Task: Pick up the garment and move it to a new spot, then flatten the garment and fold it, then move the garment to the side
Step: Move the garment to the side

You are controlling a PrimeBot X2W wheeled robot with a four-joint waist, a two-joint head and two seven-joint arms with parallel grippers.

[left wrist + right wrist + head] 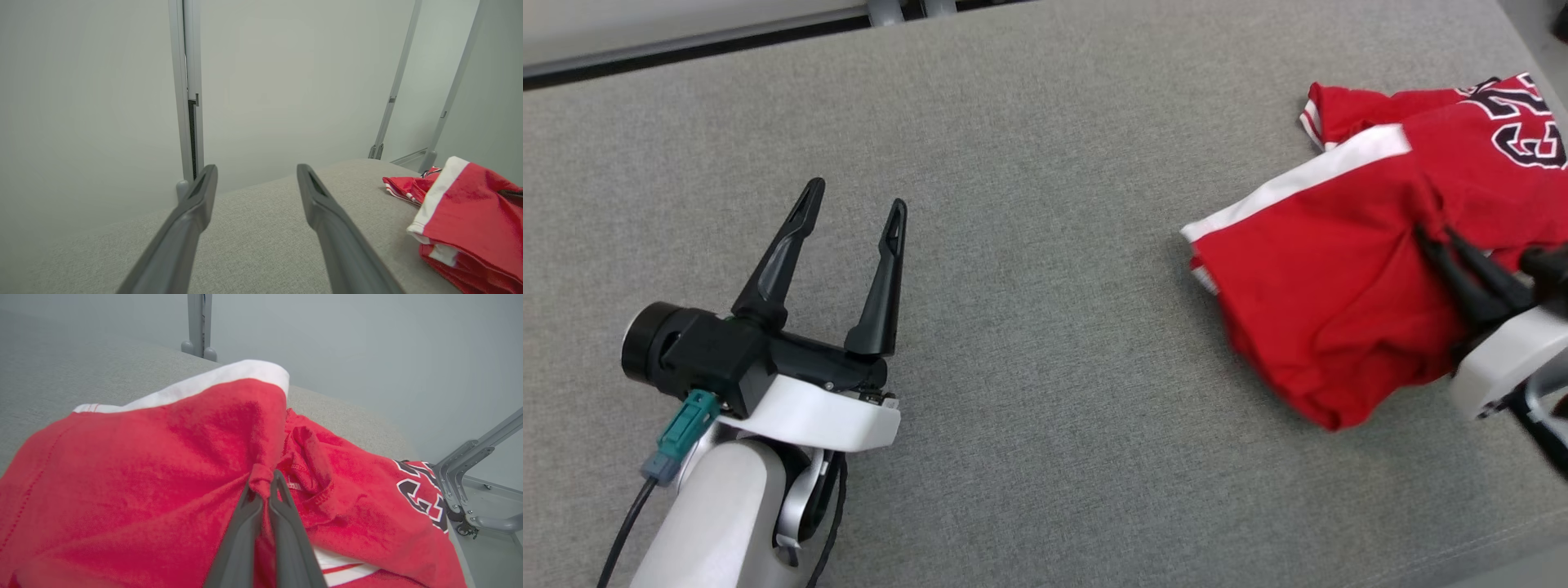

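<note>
Garment [1339,327]: a red shirt with white bands and black-and-white lettering. It lay crumpled on the grey counter [1045,245] at 3 o'clock in the head view and ran off the right edge. The lettering was at about 2 o'clock, and a white-banded edge faced 9 o'clock.

Right gripper [1436,237]: it came in from 4 o'clock onto the middle of the garment. The fingers were closed together on a small pucker of red cloth. In the right wrist view, that pucker stood up between the tips.

Left gripper [857,194]: at 8 o'clock, with the fingers spread wide, gripping nothing and pointing toward 12 o'clock. It was over bare counter, well apart from the garment.

Left wrist view: the garment lay at 4 o'clock. A grey metal post [188,81] and a pale wall [81,81] stood beyond the counter's far edge.
</note>
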